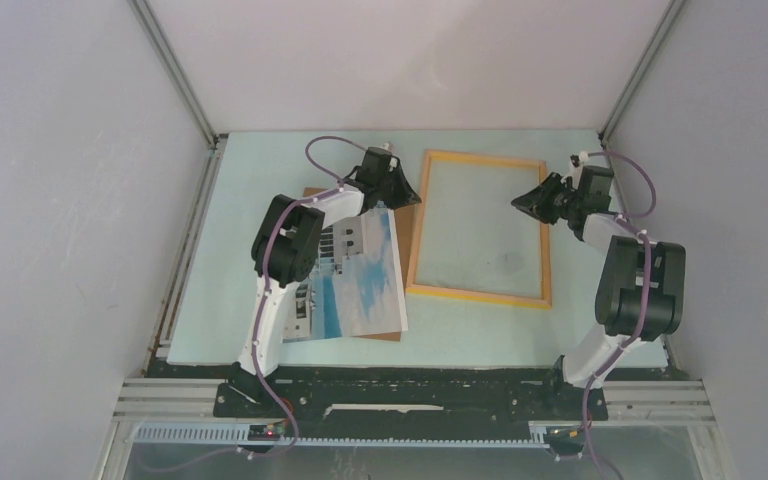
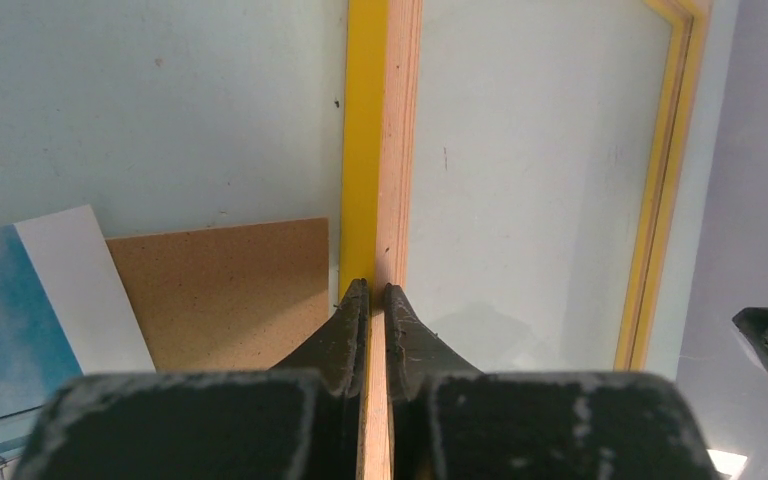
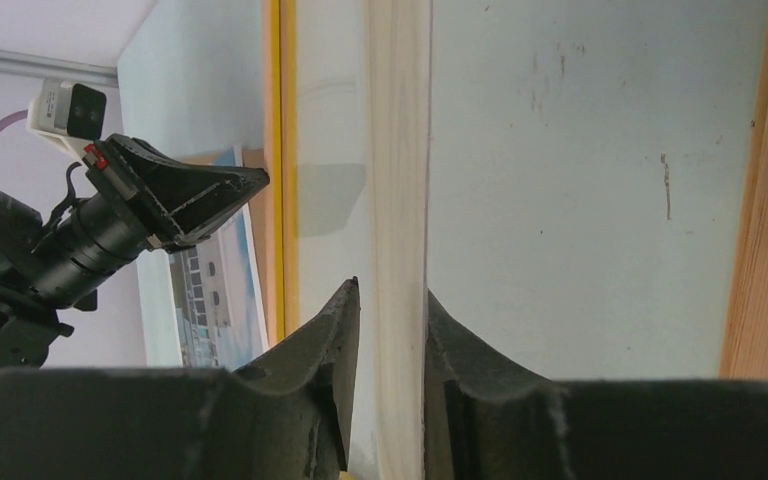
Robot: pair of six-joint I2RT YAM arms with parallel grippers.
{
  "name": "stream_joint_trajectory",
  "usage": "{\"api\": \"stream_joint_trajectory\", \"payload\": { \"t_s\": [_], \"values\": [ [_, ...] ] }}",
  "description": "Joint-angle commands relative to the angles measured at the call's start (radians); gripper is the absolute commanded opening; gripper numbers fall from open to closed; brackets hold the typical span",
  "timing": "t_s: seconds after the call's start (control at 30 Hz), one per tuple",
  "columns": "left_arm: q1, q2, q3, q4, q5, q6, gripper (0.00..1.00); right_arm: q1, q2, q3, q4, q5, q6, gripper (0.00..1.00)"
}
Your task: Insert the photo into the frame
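The yellow-orange frame [image 1: 480, 228] lies mid-table with its clear pane showing the table through it. My left gripper [image 1: 400, 190] is at the frame's left rail near the far corner. In the left wrist view the left gripper [image 2: 377, 290] is shut on that rail [image 2: 380, 120]. My right gripper [image 1: 530, 203] is above the frame's inside, left of the right rail. In the right wrist view the right gripper [image 3: 392, 295] straddles a pale, see-through strip, open, with a gap at one finger. The photo [image 1: 355, 275] of a white building and blue sky rests left of the frame, on the brown backing board [image 1: 315, 192].
The photo [image 2: 10, 300] and backing board [image 2: 220, 290] sit close beside the frame's left rail. White walls enclose the table on three sides. Both arm bases stand at the near edge, with a black rail running along it.
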Motion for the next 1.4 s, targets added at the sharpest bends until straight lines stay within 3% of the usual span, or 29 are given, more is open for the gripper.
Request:
{"api": "stream_joint_trajectory", "payload": {
  "t_s": [0.0, 0.5, 0.77, 0.87, 1.1, 1.27, 1.37],
  "values": [
    [-0.023, 0.033, 0.048, -0.006, 0.044, -0.004, 0.00, 0.035, 0.009, 0.041, -0.019, -0.007, -0.028, 0.33],
    [-0.030, 0.019, 0.049, -0.022, 0.019, 0.021, 0.02, 0.052, 0.021, 0.110, -0.186, 0.101, -0.087, 0.62],
    [-0.051, 0.002, 0.048, -0.038, -0.012, 0.050, 0.34, 0.061, 0.029, 0.112, -0.185, 0.102, -0.086, 0.63],
    [-0.060, -0.001, 0.053, -0.046, -0.025, 0.064, 0.39, 0.061, 0.027, 0.115, -0.186, 0.101, -0.086, 0.63],
    [-0.089, 0.003, 0.083, -0.120, -0.119, 0.097, 0.40, 0.064, 0.017, 0.118, -0.206, 0.113, -0.097, 0.63],
    [-0.124, 0.000, 0.121, -0.199, -0.226, 0.145, 0.36, 0.064, 0.022, 0.119, -0.207, 0.114, -0.096, 0.63],
    [-0.128, 0.006, 0.137, -0.221, -0.244, 0.154, 0.29, 0.064, 0.025, 0.118, -0.208, 0.114, -0.098, 0.63]
  ]
}}
